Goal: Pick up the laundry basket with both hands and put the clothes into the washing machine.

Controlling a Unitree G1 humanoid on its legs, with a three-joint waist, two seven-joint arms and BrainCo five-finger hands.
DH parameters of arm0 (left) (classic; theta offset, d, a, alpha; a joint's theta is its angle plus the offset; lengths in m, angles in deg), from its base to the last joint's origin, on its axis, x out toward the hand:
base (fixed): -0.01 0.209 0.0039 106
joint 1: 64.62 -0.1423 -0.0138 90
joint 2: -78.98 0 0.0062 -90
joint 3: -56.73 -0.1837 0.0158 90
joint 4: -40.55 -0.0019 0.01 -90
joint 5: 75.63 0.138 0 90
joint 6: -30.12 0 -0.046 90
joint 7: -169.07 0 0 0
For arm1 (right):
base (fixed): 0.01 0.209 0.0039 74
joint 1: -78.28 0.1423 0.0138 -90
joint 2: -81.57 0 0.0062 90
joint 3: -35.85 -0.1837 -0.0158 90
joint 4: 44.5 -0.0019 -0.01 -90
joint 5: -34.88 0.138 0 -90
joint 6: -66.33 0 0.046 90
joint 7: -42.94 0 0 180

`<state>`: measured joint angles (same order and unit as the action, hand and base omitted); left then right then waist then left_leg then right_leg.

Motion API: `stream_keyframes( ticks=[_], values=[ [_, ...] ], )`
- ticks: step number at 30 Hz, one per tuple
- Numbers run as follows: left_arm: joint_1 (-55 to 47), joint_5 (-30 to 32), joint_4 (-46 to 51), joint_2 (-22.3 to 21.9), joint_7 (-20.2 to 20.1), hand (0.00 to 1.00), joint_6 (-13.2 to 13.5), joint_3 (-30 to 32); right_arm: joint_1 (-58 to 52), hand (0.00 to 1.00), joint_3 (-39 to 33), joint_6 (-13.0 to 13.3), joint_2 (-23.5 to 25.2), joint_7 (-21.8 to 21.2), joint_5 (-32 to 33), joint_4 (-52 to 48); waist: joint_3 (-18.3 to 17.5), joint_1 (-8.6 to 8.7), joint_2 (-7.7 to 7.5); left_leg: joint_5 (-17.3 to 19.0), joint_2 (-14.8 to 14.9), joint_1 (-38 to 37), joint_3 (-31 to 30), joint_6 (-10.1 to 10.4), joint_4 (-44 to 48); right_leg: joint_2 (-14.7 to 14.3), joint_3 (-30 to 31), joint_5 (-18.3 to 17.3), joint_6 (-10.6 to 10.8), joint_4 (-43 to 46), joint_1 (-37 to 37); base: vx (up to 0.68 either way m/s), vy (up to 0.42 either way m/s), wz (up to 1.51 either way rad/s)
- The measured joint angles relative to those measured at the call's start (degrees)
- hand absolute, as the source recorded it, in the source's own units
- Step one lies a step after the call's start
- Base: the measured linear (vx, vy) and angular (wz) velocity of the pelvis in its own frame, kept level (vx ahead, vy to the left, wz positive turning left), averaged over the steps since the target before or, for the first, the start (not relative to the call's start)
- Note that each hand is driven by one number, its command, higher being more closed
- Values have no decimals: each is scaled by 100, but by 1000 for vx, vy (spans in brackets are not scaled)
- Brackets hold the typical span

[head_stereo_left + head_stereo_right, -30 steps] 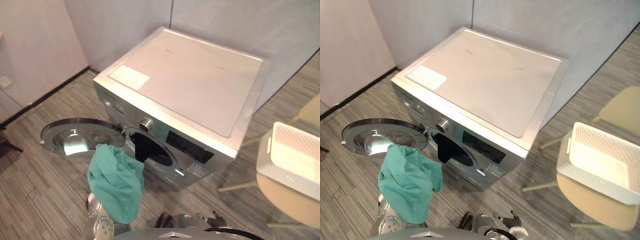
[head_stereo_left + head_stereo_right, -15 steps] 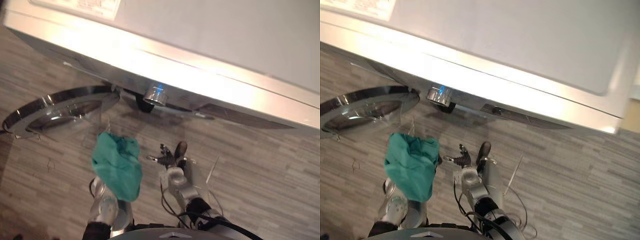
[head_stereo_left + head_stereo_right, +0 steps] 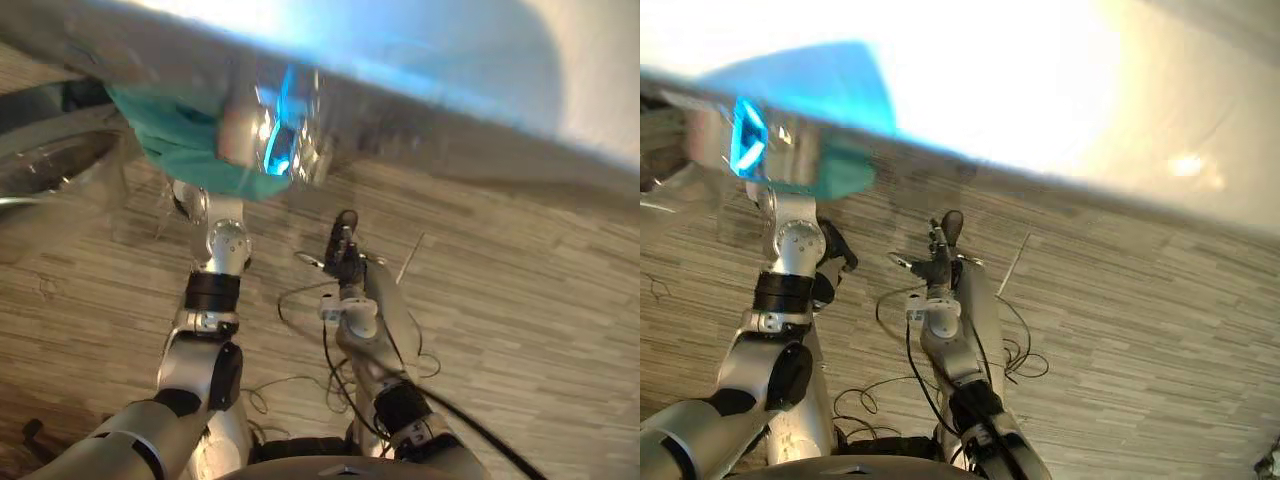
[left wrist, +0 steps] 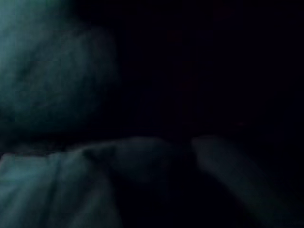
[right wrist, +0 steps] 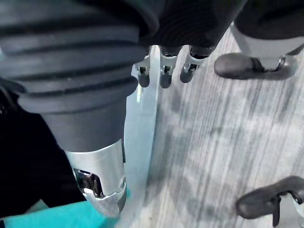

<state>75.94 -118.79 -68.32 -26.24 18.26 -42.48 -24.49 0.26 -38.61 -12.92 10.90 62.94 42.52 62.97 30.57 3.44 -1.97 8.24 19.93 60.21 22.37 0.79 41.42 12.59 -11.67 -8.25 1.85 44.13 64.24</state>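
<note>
The teal cloth point(image 3: 185, 150) is at the washing machine point(image 3: 440, 140), just under its front edge and beside the blue-lit knob point(image 3: 275, 140). My left arm point(image 3: 225, 245) reaches into the cloth, which hides the hand. The left wrist view is dark, with folds of the teal cloth point(image 4: 42, 85) close in front. My right hand point(image 3: 343, 243) hangs low over the floor, right of the left arm, open and holding nothing. In the right wrist view its fingers point(image 5: 164, 76) are relaxed and a corner of teal cloth point(image 5: 57, 221) shows.
The machine's round door point(image 3: 45, 160) stands swung open on the left, close to the left arm. Grey wood-look floor point(image 3: 540, 320) spreads out to the right of both arms.
The camera has tipped further down and closer to the machine. My left arm has lowered the teal cloth and brought it to the machine's front. The right hand stays low.
</note>
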Motion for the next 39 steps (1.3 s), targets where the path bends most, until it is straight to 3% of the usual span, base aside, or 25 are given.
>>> stream_keyframes(
  ticks=[3, 7, 14, 16, 23, 25, 28, 29, 32, 34, 39],
  values=[
    [334, -13, 74, 80, 119, 100, 26, -51, -230, 0, -124, 20, -18, 4, -10, -128, 5, 21, -7, -25, 76, 386, 35, 28, 56, -7, 29, -38, -16, -8, 390, -118, -36, 3],
    [367, -253, 418, -67, 175, 100, 83, -263, -303, 0, -127, -65, -24, 2, -23, -378, 27, 47, -7, -127, 159, 533, 112, 42, 57, -86, 65, 216, -23, -168, 549, -52, 0, -13],
    [389, -1005, 735, -362, 153, 100, 327, -454, -387, 0, -102, -97, -30, -4, -4, -734, 50, 87, -4, -46, 297, 697, 162, -120, 357, -183, 169, 346, -44, -136, 706, 12, -1, -15],
    [246, -1298, 1072, -387, 126, 100, 380, -844, -397, 0, -106, -96, -30, -5, 104, -779, 50, 89, -3, -38, 294, 725, 170, -128, 375, -186, 181, 343, -40, -101, 751, 0, 0, 0],
    [-1001, -1304, 2532, -798, -402, 100, 501, -2275, -413, 0, -46, -246, -34, -4, 98, -820, 55, 41, 5, -13, 296, 652, 315, -123, 381, -237, 348, 352, -12, -99, 826, -7, -10, -7],
    [-1086, -1304, 2499, -810, -482, 100, 460, -2256, -477, 0, 16, -252, -41, -5, 98, -896, 55, 23, 5, 43, 405, 655, 331, -126, 505, -314, 398, 370, 0, -94, 830, -12, -26, -31],
    [-719, -1225, 1986, -783, -430, 100, 426, -1548, -554, 0, 121, -217, -100, -7, 102, -1005, 55, 0, 5, 158, 589, 647, 438, -110, 706, -475, 510, 435, -14, -76, 902, -16, -25, -33],
    [-298, -1212, 1491, -715, -306, 100, 401, -1068, -555, 0, 183, -213, -112, -16, 104, -1018, 55, 5, 5, 190, 667, 682, 444, -113, 788, -512, 523, 471, -24, -86, 928, -23, -22, -29],
    [608, -1227, 524, -150, -101, 100, 272, -484, -557, 0, 271, -192, -128, -86, 153, -1105, 56, 58, 3, 219, 749, 784, 445, -80, 863, -570, 525, 531, -38, -100, 1015, -27, -16, -16],
    [1335, -1228, -109, 517, -68, 100, 43, -258, -598, 0, 278, -83, -139, -130, 239, -1224, 63, 82, -2, 221, 797, 889, 444, -84, 900, -602, 517, 567, -34, -112, 1114, -29, -20, -10],
    [2597, -1168, -1324, 1371, -38, 100, -410, -179, -597, 0, 274, 100, -139, -265, 488, -1259, 93, 82, -31, 238, 880, 971, 468, -139, 994, -646, 503, 625, -33, -160, 1172, -16, -10, -9]
  ],
)
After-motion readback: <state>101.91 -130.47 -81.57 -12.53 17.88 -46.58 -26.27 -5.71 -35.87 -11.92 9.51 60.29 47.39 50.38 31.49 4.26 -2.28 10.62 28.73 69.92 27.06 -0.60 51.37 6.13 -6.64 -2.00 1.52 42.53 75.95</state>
